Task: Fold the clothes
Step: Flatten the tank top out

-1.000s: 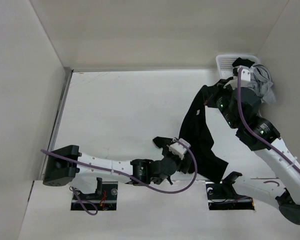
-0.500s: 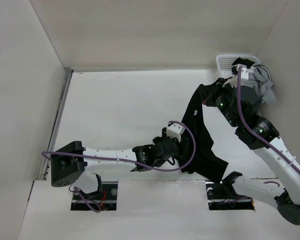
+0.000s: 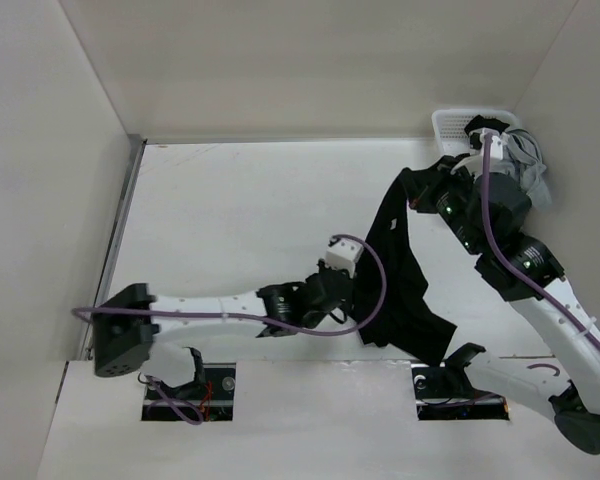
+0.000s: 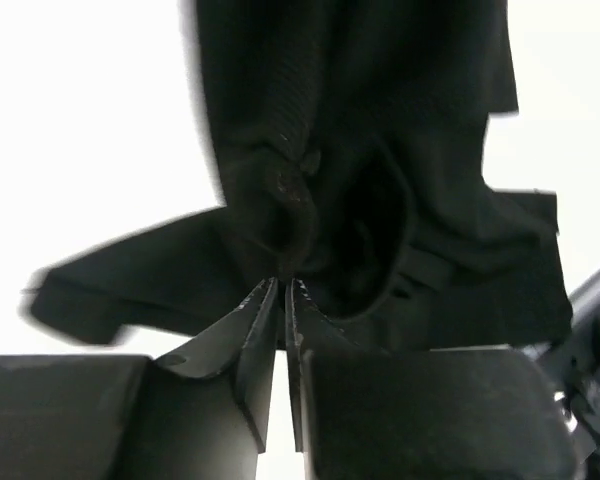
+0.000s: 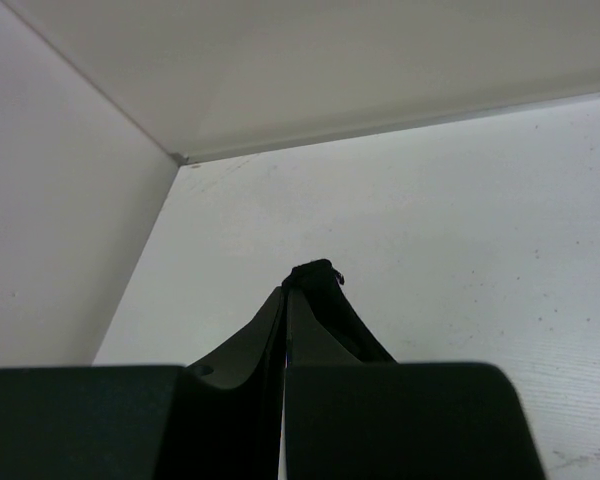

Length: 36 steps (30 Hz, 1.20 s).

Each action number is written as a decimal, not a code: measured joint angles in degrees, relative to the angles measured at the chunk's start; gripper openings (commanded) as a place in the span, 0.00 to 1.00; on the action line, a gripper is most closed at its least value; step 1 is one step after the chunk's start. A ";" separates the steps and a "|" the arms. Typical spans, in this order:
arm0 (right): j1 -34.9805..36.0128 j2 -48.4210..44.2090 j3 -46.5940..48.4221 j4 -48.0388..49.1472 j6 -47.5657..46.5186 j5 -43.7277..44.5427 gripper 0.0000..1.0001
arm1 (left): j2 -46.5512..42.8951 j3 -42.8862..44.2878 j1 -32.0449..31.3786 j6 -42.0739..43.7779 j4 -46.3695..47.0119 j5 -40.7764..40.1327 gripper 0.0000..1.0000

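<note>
Clothes [image 3: 400, 275] stretch as 1 long black strip, long axis running from the right gripper [image 5: 285, 292], clenched on the far end, toward the arm bases; left gripper [image 4: 282, 285] pinches a side fold.

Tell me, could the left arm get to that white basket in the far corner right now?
Probably not: the basket sits behind the right arm and the hanging black garment, and the left gripper is pinching that garment.
</note>
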 measured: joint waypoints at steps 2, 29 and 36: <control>-0.02 -0.96 0.02 -0.26 -0.02 -0.15 0.00 | -6.93 0.11 0.33 1.84 -2.82 -3.10 0.05; 12.66 -7.76 9.57 -7.34 -3.58 4.98 0.00 | -7.37 10.49 -22.80 15.43 -1.66 -22.71 0.60; 8.52 -7.61 7.43 -7.08 -3.43 2.47 0.00 | -12.00 7.89 -14.67 -1.64 -2.51 -12.20 0.69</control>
